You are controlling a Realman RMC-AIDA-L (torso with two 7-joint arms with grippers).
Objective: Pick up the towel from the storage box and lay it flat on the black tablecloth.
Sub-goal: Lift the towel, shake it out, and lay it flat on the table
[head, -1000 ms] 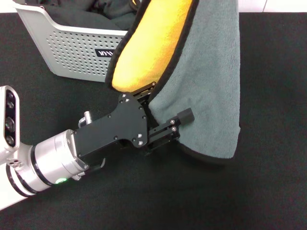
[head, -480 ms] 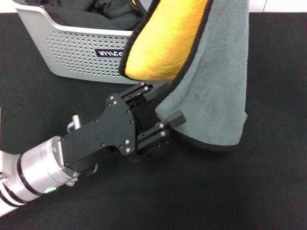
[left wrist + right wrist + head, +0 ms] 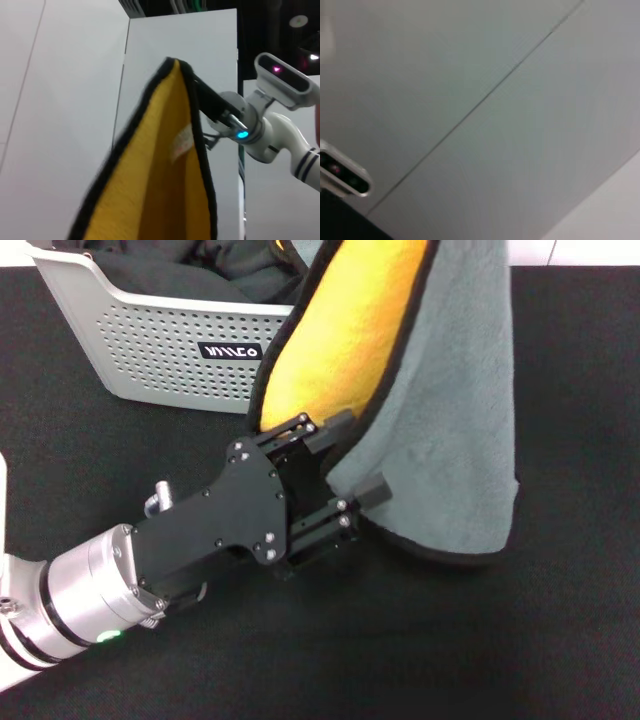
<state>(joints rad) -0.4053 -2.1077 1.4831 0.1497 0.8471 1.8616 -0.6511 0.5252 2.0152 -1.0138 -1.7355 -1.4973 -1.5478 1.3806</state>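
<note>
Left gripper (image 3: 345, 462), jaws parted around the edge of the hanging towel (image 3: 440, 410), grey-green outside, yellow-orange inside.

- Black tablecloth (image 3: 560, 620) covers the whole work surface.
- Storage box (image 3: 150, 350) stands on it at far left.
- Towel (image 3: 450, 440) hem hangs above the cloth.

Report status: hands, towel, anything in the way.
Left hand open at the hanging towel's lower edge. Right hand holds towel's top corner high. Towel clear of storage box, bottom hem hanging above black tablecloth. Nothing in the way.
</note>
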